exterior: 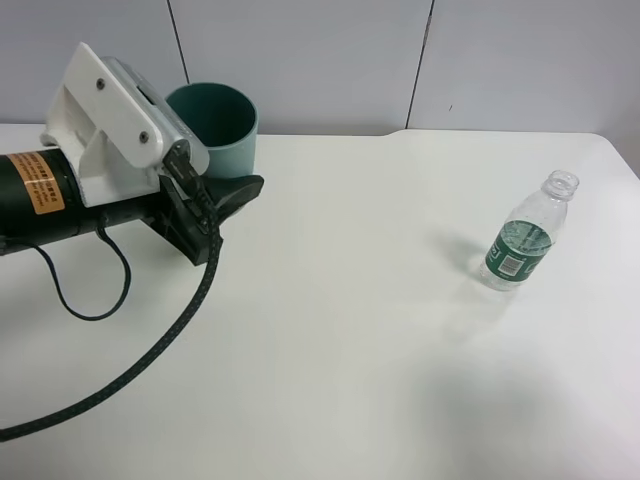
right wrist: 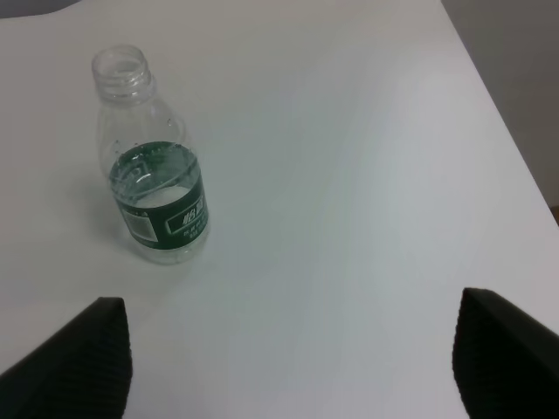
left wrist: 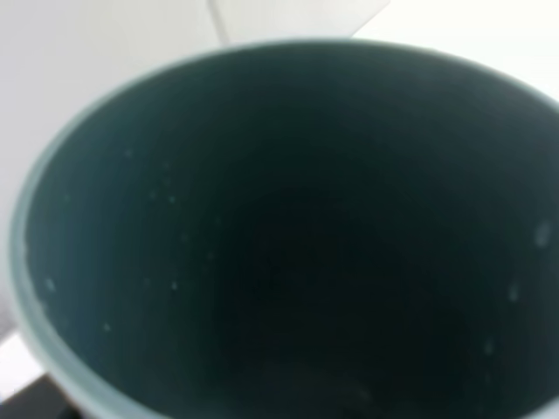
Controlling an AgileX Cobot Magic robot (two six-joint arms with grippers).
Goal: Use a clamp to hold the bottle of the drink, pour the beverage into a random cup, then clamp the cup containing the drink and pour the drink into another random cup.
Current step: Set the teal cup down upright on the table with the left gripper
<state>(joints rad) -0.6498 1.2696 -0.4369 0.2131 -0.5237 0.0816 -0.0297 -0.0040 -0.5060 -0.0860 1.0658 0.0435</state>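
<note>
Teal cup (exterior: 222,125), at the table's (exterior: 330,350) far left edge, is clenched at its wall by the left arm's jaws; rigid plastic, light, probably best held mid-wall and kept level. To the right, the uncapped bottle (exterior: 525,243) stands alone, thin-walled and easily crushed. Right arm's jaws hang released near it, grasping nothing.

Bare table (exterior: 350,330) lies between teal cup (exterior: 222,125) and bottle (exterior: 524,243).
</note>
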